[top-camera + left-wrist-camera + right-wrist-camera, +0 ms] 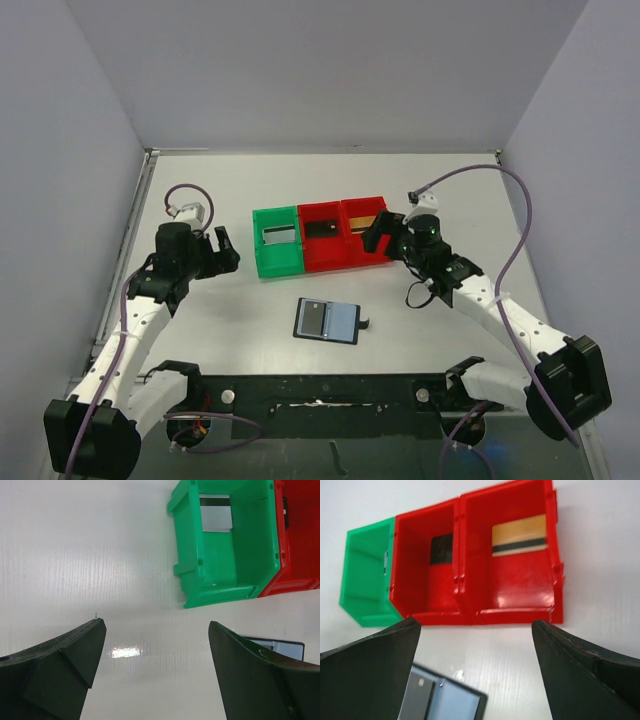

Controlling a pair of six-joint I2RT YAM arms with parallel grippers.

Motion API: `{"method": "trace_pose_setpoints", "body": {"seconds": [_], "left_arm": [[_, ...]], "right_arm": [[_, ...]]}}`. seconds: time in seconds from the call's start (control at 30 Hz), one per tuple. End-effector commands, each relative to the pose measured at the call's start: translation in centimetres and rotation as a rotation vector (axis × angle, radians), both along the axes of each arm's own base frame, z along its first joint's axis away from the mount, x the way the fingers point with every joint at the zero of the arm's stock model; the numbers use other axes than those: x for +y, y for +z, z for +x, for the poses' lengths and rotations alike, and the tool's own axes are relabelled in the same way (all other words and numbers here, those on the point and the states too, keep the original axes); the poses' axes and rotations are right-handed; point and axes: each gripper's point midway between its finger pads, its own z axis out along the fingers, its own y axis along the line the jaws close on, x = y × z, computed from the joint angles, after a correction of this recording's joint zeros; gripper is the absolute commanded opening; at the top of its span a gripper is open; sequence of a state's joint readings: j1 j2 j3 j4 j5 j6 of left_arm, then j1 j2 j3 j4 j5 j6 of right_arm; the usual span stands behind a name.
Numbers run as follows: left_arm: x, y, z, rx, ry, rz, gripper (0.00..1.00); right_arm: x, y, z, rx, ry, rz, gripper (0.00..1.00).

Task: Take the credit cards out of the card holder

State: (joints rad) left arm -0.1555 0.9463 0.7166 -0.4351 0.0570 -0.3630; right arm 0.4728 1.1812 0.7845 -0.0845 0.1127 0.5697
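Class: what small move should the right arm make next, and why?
Probably draw the right gripper back from the right red bin: it is open and empty, and the gold card, black card and silver card each lie in a bin already. The card holder lies open on the table; whether any card is left inside is unclear.

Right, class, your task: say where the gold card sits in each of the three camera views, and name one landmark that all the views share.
Top external: the gold card lies mid-picture, in the red bin at the row's right end.
Left wrist: not in view.
Right wrist: upper right, inside that same red bin.
Shared landmark: the green bin at the row's other end.
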Motion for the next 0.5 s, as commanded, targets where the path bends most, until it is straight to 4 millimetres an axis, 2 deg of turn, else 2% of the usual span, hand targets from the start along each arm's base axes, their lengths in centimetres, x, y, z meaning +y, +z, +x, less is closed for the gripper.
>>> {"method": "trace_pose_setpoints", "body": {"seconds": [0.0,0.1,0.27,0.37,0.47], "left_arm": [[-0.3,1.5,1.3,-0.069,-0.018,-0.011,0.83],[-0.3,1.5,1.4,-0.067,-0.019,-0.01,0.83],[-0.4,1.3,1.4,-0.061,-0.025,-0.012,0.83],[-0.5,1.2,1.5,-0.059,-0.027,-0.013,0.83],[-0.4,1.2,1.6,-0.055,-0.023,-0.009,0.83]], "right_arm": [[3.4,0.2,-3.8,0.091,-0.001,0.238,0.98],[5.1,-1.8,-6.8,0.161,-0.088,0.186,0.96],[7.0,-5.0,-10.8,0.265,-0.206,0.013,0.84],[8.7,-6.2,-12.3,0.289,-0.207,-0.065,0.82],[9.2,-8.0,-13.1,0.335,-0.208,-0.143,0.81]]}}
